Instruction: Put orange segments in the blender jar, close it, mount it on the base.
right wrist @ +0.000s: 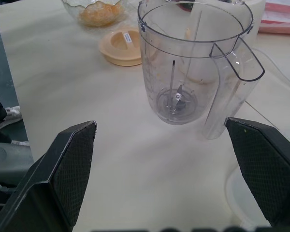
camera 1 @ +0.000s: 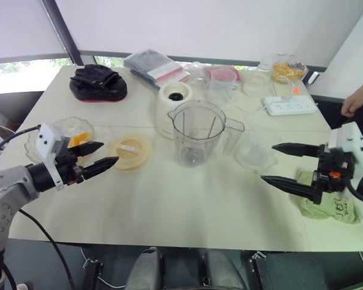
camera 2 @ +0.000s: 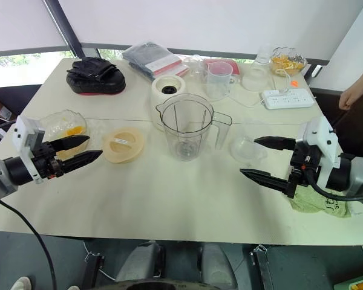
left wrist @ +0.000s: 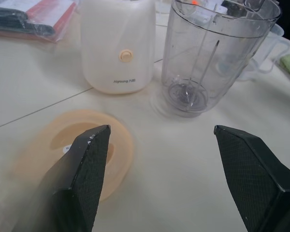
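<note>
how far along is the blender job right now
Nothing looks done. The blender jar stands empty on the table, lid lying beside it, base bare behind. Both pincers, left and right, hang open and empty. Orange segments remain in their bowl; filling, closing, mounting remain.

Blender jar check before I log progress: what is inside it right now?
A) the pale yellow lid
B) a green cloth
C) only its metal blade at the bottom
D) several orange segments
C: the blender jar stands open and clear on the table, with only the blade showing at its bottom; the lid lies beside it.
</note>
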Tool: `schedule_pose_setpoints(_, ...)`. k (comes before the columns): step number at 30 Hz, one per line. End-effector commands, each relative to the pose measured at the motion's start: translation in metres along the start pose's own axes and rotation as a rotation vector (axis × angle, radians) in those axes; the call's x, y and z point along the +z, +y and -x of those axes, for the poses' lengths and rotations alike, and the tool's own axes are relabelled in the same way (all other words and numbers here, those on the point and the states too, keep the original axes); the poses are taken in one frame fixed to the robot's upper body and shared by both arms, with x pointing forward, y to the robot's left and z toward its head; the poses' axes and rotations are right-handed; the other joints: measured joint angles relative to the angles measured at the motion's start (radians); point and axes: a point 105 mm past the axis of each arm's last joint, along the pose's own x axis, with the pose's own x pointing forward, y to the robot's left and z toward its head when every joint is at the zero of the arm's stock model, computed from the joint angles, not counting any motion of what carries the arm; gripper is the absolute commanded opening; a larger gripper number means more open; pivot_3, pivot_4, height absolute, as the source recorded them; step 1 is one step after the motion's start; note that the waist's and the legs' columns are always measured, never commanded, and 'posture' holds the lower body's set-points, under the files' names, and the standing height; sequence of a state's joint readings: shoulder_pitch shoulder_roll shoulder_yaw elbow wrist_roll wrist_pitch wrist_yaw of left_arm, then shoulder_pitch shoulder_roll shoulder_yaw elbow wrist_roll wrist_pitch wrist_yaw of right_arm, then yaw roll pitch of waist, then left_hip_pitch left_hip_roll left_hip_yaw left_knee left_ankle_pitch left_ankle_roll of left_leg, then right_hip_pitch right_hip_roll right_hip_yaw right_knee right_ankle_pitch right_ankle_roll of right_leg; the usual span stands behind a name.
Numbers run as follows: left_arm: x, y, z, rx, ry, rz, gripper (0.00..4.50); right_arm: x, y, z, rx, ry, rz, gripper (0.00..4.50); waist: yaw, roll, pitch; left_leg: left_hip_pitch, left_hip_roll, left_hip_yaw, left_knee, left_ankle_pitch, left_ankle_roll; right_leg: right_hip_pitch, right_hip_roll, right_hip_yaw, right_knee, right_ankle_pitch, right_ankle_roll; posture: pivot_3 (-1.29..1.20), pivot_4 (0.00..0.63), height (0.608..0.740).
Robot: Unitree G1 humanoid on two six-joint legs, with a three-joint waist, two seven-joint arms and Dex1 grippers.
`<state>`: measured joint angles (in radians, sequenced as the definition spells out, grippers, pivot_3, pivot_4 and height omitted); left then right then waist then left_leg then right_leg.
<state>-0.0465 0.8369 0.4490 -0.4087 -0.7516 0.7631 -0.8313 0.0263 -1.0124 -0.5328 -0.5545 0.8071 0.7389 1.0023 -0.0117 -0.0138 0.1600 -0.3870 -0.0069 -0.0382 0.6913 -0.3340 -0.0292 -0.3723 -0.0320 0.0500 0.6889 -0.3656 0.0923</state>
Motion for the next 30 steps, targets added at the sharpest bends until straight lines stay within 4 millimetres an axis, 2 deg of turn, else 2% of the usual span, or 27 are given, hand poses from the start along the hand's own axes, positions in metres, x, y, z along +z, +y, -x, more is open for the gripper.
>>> schedule_pose_setpoints(1, 0.011, -0.004, 0.003, -0.007, -0.016, -0.054, 3.56, 0.006, -0.002, 0.001, -0.011, -0.001, 0.031, 4.5, 0.0, 0.0, 0.0, 0.0, 0.0, 0.0, 0.0, 0.0, 0.0, 0.0, 0.0, 0.0, 0.0, 0.0, 0.0, 0.0, 0.15, 0.74)
schedule_pose_setpoints(6, 0.016, -0.003, -0.001, -0.004, -0.034, -0.028, 3.56, 0.006, -0.003, 0.0, -0.017, -0.004, 0.03, 4.5, 0.0, 0.0, 0.0, 0.0, 0.0, 0.0, 0.0, 0.0, 0.0, 0.0, 0.0, 0.0, -0.001, 0.0, 0.0, 0.0, 0.15, 0.74)
schedule_pose_setpoints(30, 0.01, -0.005, -0.01, -0.008, 0.003, -0.033, 3.56, 0.005, -0.008, -0.004, -0.025, -0.004, 0.04, 4.5, 0.0, 0.0, 0.0, 0.0, 0.0, 0.0, -0.003, 0.0, 0.0, -0.001, 0.0, 0.0, -0.002, 0.0, 0.0, 0.0, 0.15, 0.74)
